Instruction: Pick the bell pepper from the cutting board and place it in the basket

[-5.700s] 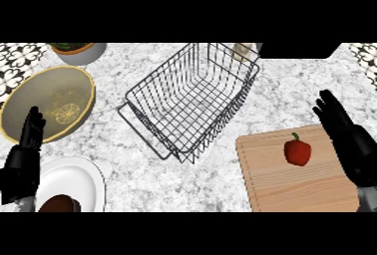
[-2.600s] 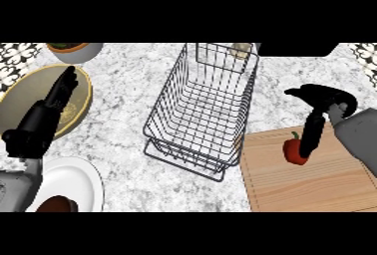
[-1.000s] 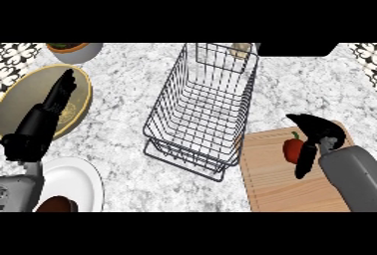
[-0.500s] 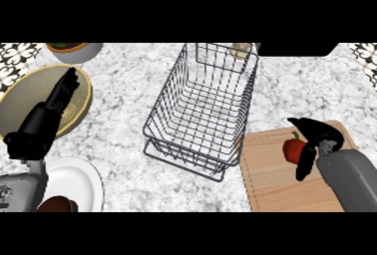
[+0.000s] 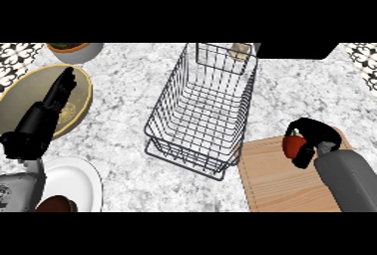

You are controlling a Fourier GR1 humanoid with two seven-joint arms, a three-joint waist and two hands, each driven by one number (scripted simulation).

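Red bell pepper point(image 5: 293, 145) sits enclosed by the right robot hand's point(image 5: 315, 133) curled fingers over the cutting board point(image 5: 280, 182)

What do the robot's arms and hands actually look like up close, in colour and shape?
Each arm ends in a smooth, rounded grey forearm with a matte black hand of slim, jointed fingers and a thumb. The right hand sits on a thick grey tube-like forearm; the left hand is long and narrow, its forearm lighter grey. No cables or sleeves show, but the left forearm has dark markings.

Kitchen, marble counter point(image 5: 125, 99), plates point(image 5: 74, 182), cutting board point(image 5: 276, 184)
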